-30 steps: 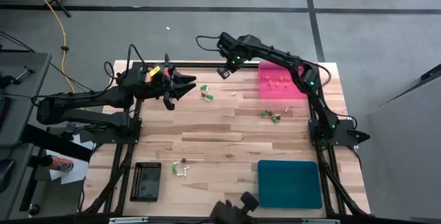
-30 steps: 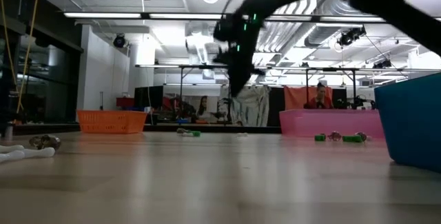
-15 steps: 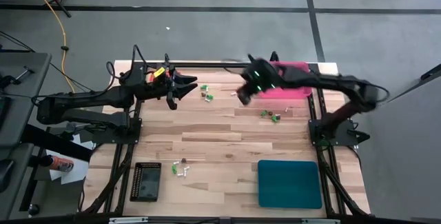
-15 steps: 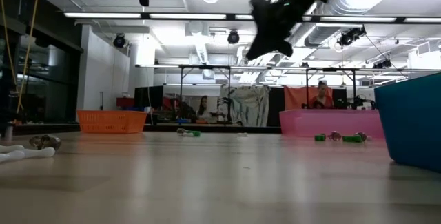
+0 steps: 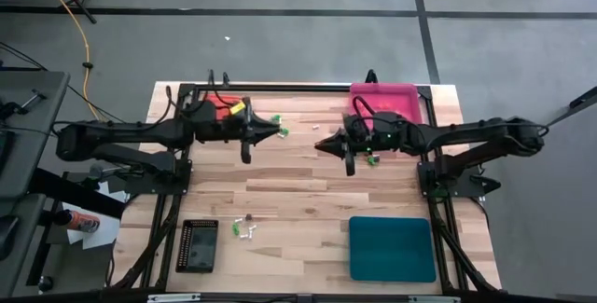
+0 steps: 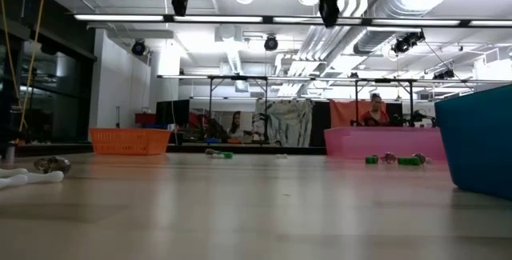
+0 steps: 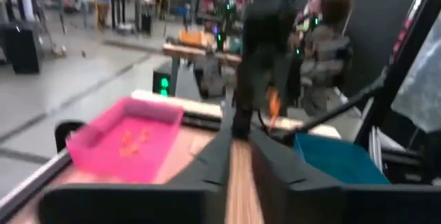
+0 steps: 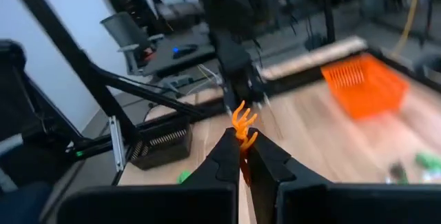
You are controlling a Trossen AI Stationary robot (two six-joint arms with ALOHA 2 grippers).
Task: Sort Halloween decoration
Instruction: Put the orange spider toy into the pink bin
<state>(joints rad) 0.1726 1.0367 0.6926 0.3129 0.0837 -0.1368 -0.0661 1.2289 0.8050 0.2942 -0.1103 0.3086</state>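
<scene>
A: Which hand has the trinket?

B: The right hand (image 5: pixel 322 141). In its wrist view a small orange decoration (image 8: pixel 242 125) is pinched at the fingertips, sticking out past them. In the overhead view it hangs above the middle of the tabletop (image 5: pixel 298 177), tips pointing toward the left hand (image 5: pixel 278 131).

A: And the left hand?

B: Its fingers look drawn together in its own wrist view, with nothing visible between them. The two hands face tip to tip, near but apart.

A: Then where should the orange piece go?

B: I'd guess the pink tray (image 5: pixel 382 99), which already holds orange bits in the left wrist view. It lies behind the right hand, toward the far right corner. The orange tray (image 5: pixel 218 107) sits behind the left hand instead.

A: So the right arm is nearer?

B: Yes. A pull back toward its own side looks shorter than a handover. Loose green pieces (image 5: pixel 371 159) lie just beside that hand.
</scene>
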